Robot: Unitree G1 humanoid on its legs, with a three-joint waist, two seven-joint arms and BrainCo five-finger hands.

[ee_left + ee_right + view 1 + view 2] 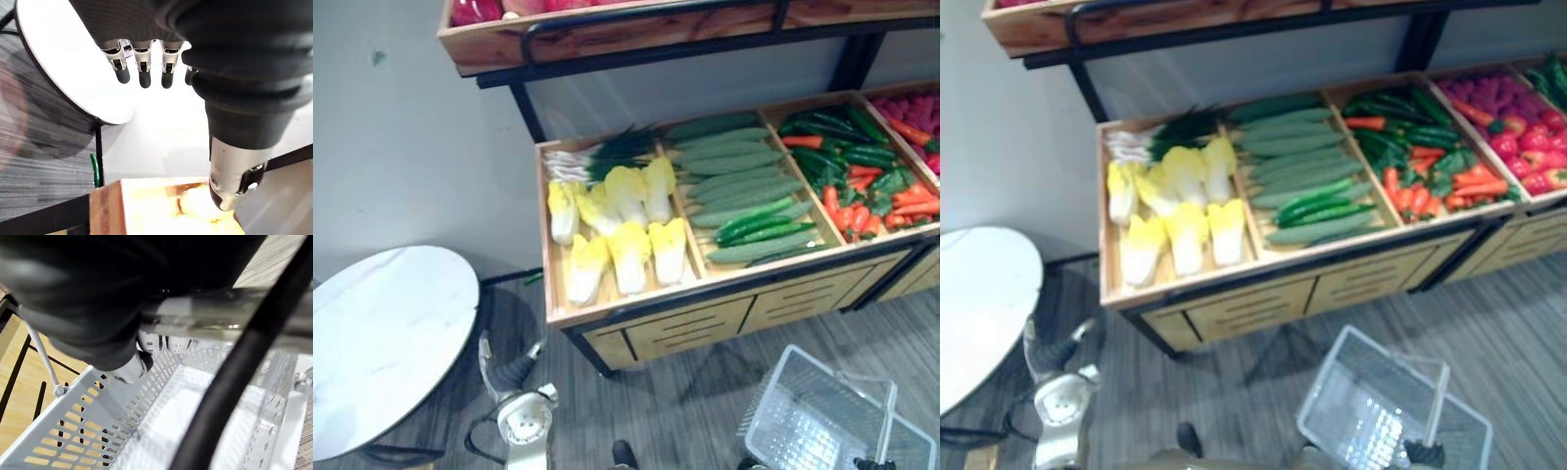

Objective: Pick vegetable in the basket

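Clearly basket [775, 399] in right hand [132, 368]; cabbages [625, 225] apart.

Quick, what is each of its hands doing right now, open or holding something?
Left hand: open, holding nothing.
Right hand: closed on the basket, it seems, carrying it by the handle.
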